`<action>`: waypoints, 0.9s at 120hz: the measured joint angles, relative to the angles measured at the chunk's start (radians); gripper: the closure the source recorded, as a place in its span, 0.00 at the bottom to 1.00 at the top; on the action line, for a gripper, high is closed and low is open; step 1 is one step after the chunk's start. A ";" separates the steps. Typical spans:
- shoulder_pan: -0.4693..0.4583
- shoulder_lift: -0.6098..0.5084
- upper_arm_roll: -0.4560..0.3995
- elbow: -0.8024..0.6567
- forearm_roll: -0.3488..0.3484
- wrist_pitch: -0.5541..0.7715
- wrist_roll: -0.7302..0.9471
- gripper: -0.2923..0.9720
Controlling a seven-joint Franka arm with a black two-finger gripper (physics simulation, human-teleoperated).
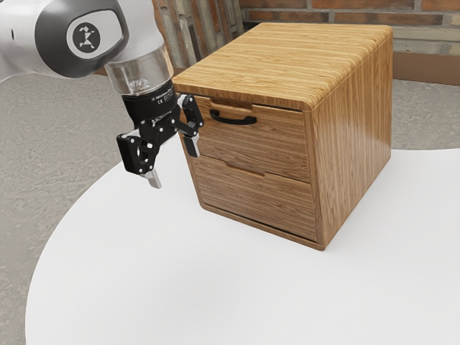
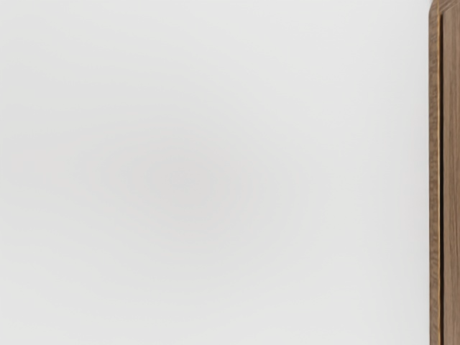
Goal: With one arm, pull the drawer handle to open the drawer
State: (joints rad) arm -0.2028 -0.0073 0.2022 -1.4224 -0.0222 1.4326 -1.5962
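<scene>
A wooden cabinet (image 1: 316, 86) with two drawers stands on the white round table (image 1: 215, 287). The upper drawer (image 1: 251, 140) carries a black curved handle (image 1: 233, 119) near its top edge and looks flush with the cabinet front. My black gripper (image 1: 172, 164) hangs open in front of the cabinet's front corner toward the exterior view's left, fingers pointing down, a little below and to the left of the handle, with nothing between them. In the wrist view a strip of the cabinet's wood (image 2: 444, 172) borders the white tabletop (image 2: 215, 172).
The lower drawer (image 1: 251, 194) has no visible handle. A brick wall (image 1: 345, 6) and wooden slats (image 1: 194, 29) lie behind the cabinet. Grey floor (image 1: 57, 144) surrounds the table, whose white surface stretches out in front of the cabinet.
</scene>
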 joint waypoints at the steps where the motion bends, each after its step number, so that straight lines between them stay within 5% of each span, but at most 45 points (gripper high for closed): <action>1: 0.000 0.000 0.000 0.000 0.000 0.000 0.000 0.23; 41: -0.005 -0.003 0.004 0.002 -0.007 0.000 -0.002 0.23; 65: 0.007 -0.064 -0.033 0.204 0.031 -0.023 -0.005 0.23; 108: -0.020 0.010 -0.038 0.217 0.036 0.088 0.010 0.23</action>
State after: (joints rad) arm -0.2229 0.0031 0.1639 -1.2054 0.0139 1.5202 -1.5867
